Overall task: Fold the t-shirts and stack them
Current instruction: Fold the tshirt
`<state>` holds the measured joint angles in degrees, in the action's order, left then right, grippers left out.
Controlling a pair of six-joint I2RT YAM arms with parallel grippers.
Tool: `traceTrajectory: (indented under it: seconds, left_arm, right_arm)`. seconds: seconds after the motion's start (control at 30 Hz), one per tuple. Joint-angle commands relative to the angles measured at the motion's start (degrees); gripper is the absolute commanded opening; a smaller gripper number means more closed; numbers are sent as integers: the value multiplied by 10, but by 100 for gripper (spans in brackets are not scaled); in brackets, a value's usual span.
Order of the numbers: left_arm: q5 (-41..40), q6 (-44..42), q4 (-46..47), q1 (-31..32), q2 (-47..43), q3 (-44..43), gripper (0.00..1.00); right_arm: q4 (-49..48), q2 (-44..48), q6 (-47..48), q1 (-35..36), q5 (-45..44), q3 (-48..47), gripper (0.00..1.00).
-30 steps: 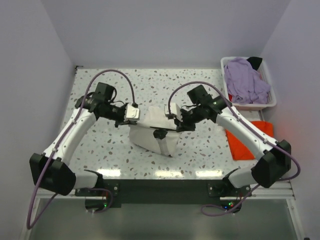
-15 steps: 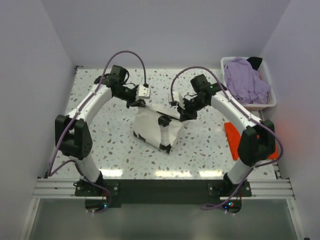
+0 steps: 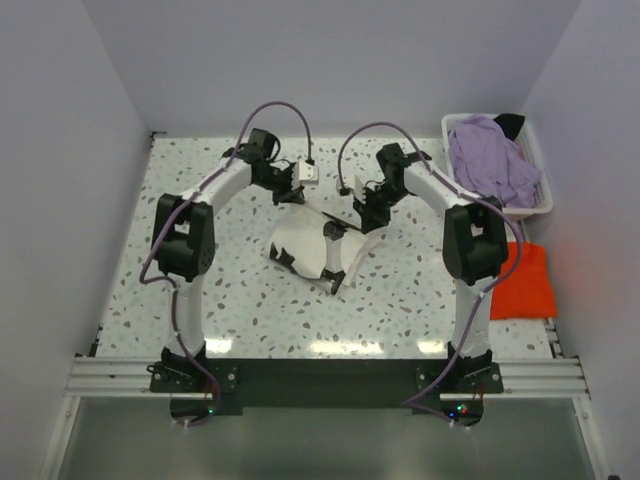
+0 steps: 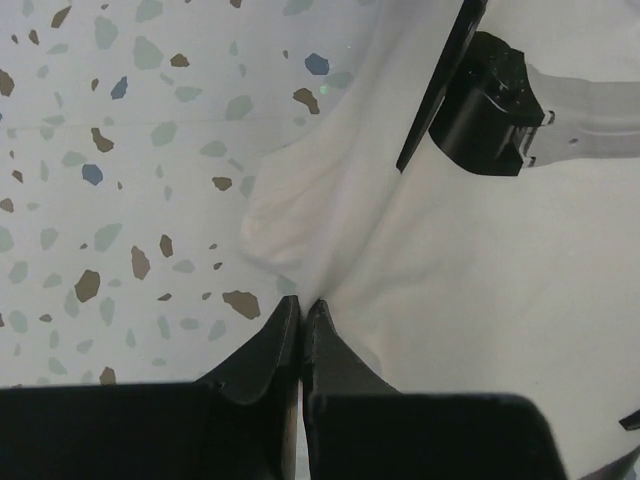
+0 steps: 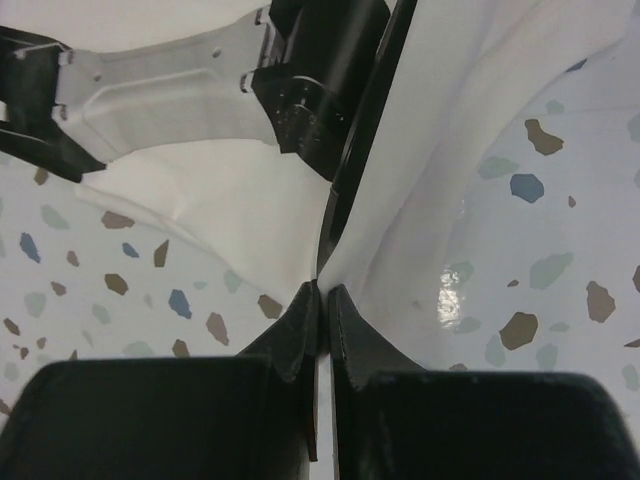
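Left hand (image 3: 297, 198): closed, fingertips pinched together on a fold of the cream-white shirt (image 3: 305, 245); upper centre of the overhead view, left of the other hand.
Left wrist view: tips (image 4: 302, 306) at bottom centre, cloth bunched into creases right above them, shirt (image 4: 470, 260) filling the right half, speckled tabletop (image 4: 120, 150) on the left.
Right hand (image 3: 362, 220): closed, gripping the same shirt at its right upper edge; just right of centre in the overhead view.
Right wrist view: tips (image 5: 322, 292) at lower centre, cloth (image 5: 460, 110) rising from them toward the upper right, a dark strip along its edge.
Cream-white shirt: held up between the two hands, hanging in a rough wedge toward the middle of the frame; lowest corner close to the tabletop (image 3: 230, 290), contact not clear.
Orange-red shirt (image 3: 525, 280): flat on the tabletop at the right edge, beside the right arm, well apart from the hands.
Lavender shirt (image 3: 490, 165): heaped in the white basket (image 3: 546, 206), upper right corner.
Dark item (image 3: 510, 122): at the far end of the basket, kind not clear.
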<state>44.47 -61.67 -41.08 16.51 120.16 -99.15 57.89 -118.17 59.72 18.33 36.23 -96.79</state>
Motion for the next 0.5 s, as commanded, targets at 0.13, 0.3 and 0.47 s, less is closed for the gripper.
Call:
traceTrajectory:
  seconds: [0.13, 0.3, 0.47]
  left_arm:
    - [-47, 74, 24, 13, 46, -7, 0]
    - [-36, 97, 55, 13, -62, 163, 0]
    - [-5, 133, 60, 14, -159, 229, 0]
  right_arm:
    - [-47, -72, 0, -5, -102, -58, 0]
    - [-60, -116, -7, 0, -114, -121, 0]
    - [-45, -86, -2, 1, -89, -111, 0]
